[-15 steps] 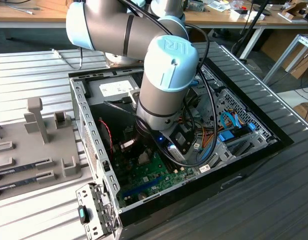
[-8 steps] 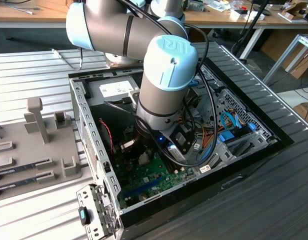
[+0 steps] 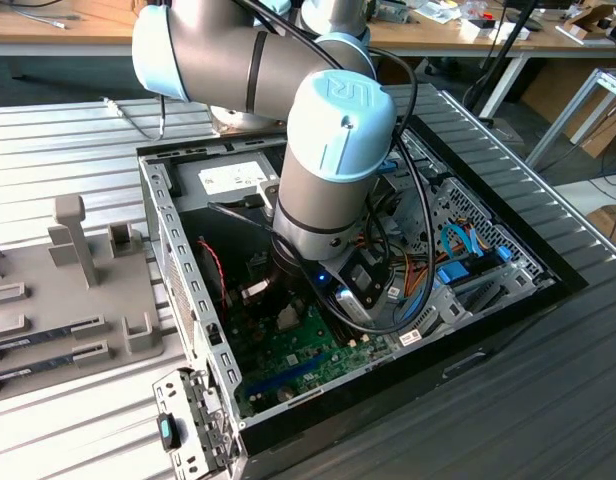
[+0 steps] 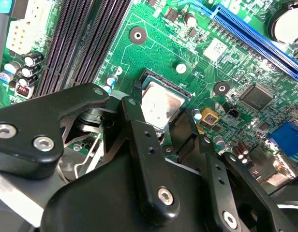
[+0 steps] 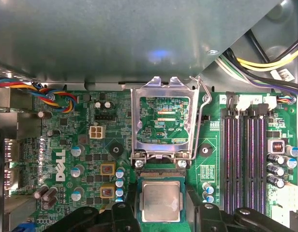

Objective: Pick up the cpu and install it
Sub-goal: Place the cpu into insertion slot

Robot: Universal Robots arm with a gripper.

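cpu down in its socket, socket not yet closed
the cpu (image 5: 161,199) looks seated flat in the socket on the motherboard (image 5: 81,145). the gripper (image 5: 164,210) sits astride it in both wrist views; i cannot tell whether it pinches the cpu or stands free. the load plate (image 5: 162,121) is upright and the lever (image 5: 203,111) unlatched, so clamping seems left. white lettering on the motherboard, not transcribed.

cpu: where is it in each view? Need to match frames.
Exterior view: the arm covers that spot on the motherboard.
First wrist view: the cpu lies at the socket beside the raised load plate, with the gripper astride it.
Second wrist view: the cpu is framed by the gripper, silvery top up.
Shared landmark: the black memory slots, in both wrist views.
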